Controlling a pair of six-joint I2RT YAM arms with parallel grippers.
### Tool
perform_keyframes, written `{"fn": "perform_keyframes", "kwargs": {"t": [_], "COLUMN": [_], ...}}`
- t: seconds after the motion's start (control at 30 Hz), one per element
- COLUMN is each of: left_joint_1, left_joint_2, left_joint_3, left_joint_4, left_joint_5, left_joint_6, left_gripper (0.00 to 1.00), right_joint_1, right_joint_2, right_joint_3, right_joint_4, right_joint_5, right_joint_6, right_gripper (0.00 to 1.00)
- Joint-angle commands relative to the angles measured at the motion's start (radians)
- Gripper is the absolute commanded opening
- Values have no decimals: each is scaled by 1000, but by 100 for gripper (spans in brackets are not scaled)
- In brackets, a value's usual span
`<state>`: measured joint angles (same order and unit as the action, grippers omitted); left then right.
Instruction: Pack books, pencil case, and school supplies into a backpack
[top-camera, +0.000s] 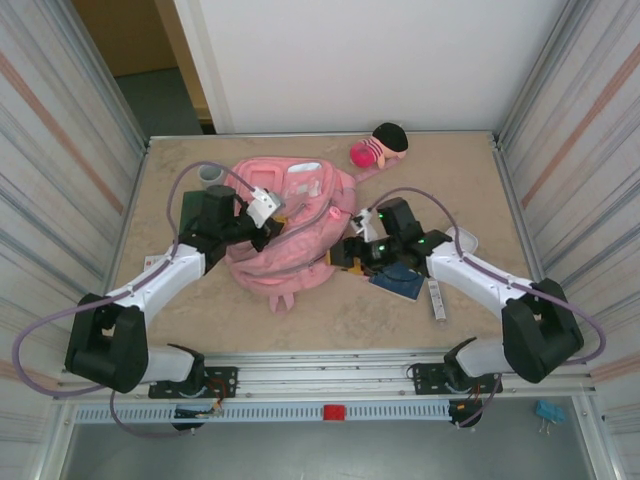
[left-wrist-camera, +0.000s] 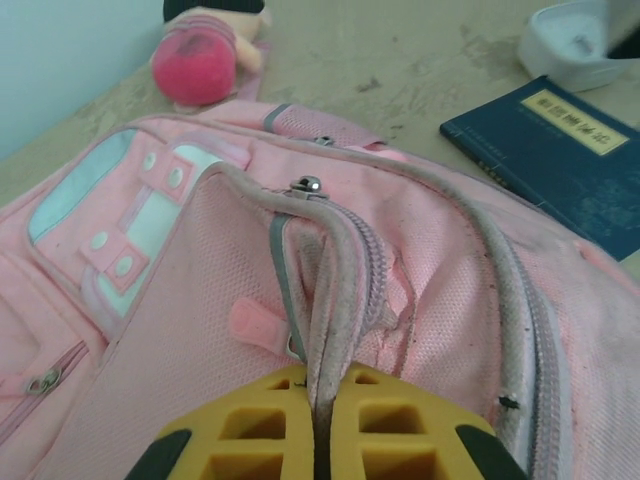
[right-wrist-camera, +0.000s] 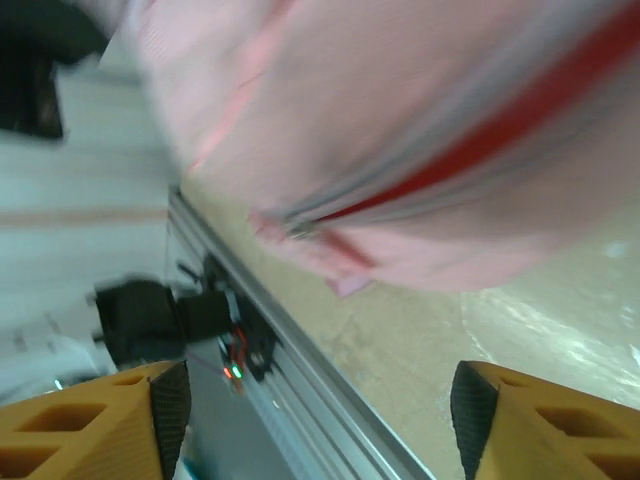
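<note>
The pink backpack (top-camera: 290, 240) lies in the middle of the table. My left gripper (top-camera: 270, 228) is shut on it, its yellow fingers (left-wrist-camera: 265, 430) pinching a greyed piped edge by the zip (left-wrist-camera: 340, 300). At the backpack's right side my right gripper (top-camera: 345, 250) stands open, with only table and the front rail between its pads (right-wrist-camera: 472, 405); the backpack (right-wrist-camera: 380, 130) is blurred just above them. The dark blue book (top-camera: 400, 278) (left-wrist-camera: 560, 150) lies under my right arm. A white box (top-camera: 462, 240) (left-wrist-camera: 580, 40) and a narrow pale strip (top-camera: 437, 297) lie to the right. The pencil case is out of view.
A pink plush doll (top-camera: 380, 147) (left-wrist-camera: 205, 55) lies behind the backpack near the back wall. A grey cup (top-camera: 212, 175) stands at the back left. Ribbed side walls close in the table left and right, and a metal rail (right-wrist-camera: 330, 390) runs along its front edge.
</note>
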<state>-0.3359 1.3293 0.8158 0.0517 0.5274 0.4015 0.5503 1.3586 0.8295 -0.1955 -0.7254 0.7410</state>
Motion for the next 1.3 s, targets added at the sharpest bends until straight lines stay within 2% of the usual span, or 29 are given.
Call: {"fn": "perform_keyframes", "kwargs": {"t": [0.0,0.2,0.43,0.47,0.53,0.57,0.67,0.7,0.77,0.8,0.93,1.03,1.1,1.17,1.27], "left_joint_1": [35,44,44,44,39,32,-5,-21,-56,-76,-178,-315,-454,-573,-692], "left_joint_2": [-52,-51,-61,-64,-72,-80,-141,-174,-242,-283,-439,-522,-539,-524,-449], "left_joint_3": [20,28,21,20,18,21,34,42,62,70,73,48,46,52,63], "left_joint_4": [105,83,40,39,29,7,-112,-167,-264,-307,-445,-531,-613,-683,-746], "left_joint_5": [207,280,321,318,283,244,75,18,-133,-222,-429,-576,-717,-836,-928], "left_joint_6": [49,67,93,90,63,49,-16,-39,-129,-204,-476,-694,-808,-919,-1043], "left_gripper": [0,0,0,0,0,1,20,25,35,36,39,42,43,43,45], "right_joint_1": [-12,4,36,39,49,55,79,88,104,114,148,170,186,200,216], "right_joint_2": [-17,78,175,184,199,200,190,185,178,176,173,177,178,177,177], "right_joint_3": [-36,-55,11,11,8,8,20,26,37,41,58,73,81,86,88], "right_joint_4": [140,450,550,567,613,629,644,643,644,645,653,655,653,647,638], "right_joint_5": [-7,10,73,84,110,126,175,197,240,262,341,381,399,412,427], "right_joint_6": [209,409,498,512,549,560,569,570,575,579,604,612,613,612,613], "right_gripper": [72,72,66,61,37,29,8,4,2,2,2,2,2,2,2]}}
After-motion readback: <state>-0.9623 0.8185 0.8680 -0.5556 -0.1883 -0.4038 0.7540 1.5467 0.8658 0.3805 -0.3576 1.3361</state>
